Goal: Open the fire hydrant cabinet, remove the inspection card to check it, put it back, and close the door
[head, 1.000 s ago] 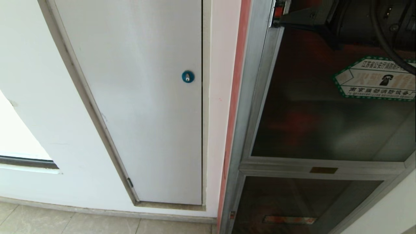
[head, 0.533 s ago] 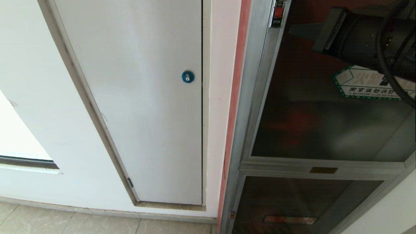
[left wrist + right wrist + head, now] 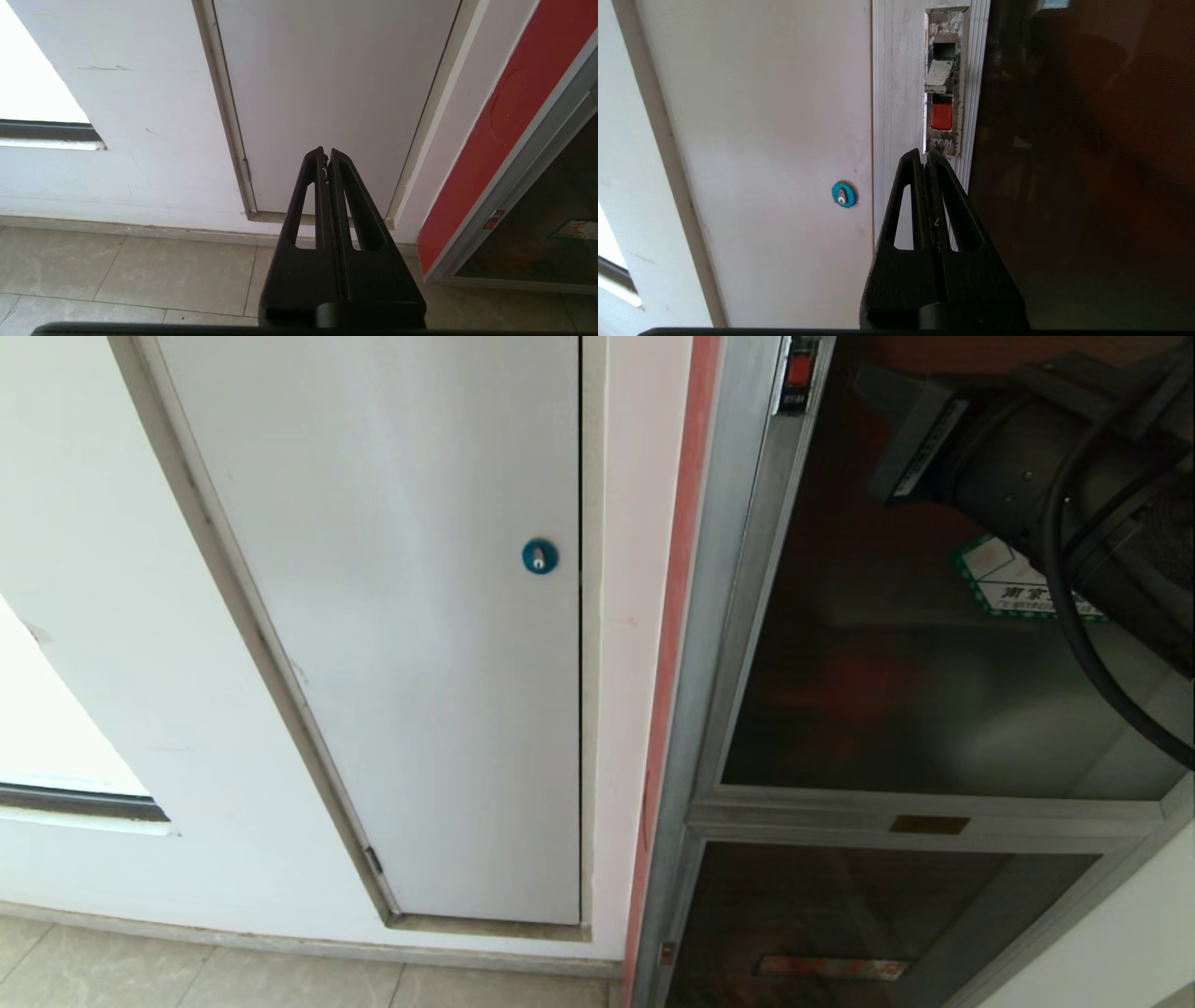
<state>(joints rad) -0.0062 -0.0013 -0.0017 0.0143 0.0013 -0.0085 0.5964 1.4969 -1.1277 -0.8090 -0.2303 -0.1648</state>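
Head view: the door [image 3: 934,691] of the fire hydrant cabinet [image 3: 719,616] is flush in its silver frame, right of the white panel [image 3: 401,616]. The right arm [image 3: 1046,467] hangs before the glass, above the green-edged sticker [image 3: 1004,583].

Left wrist view: the left gripper [image 3: 327,158] points low at that panel, jaws pressed together.

Right wrist view: the right gripper [image 3: 925,158], jaws pressed together and empty, sits just below the red latch [image 3: 942,116] on the door's edge.
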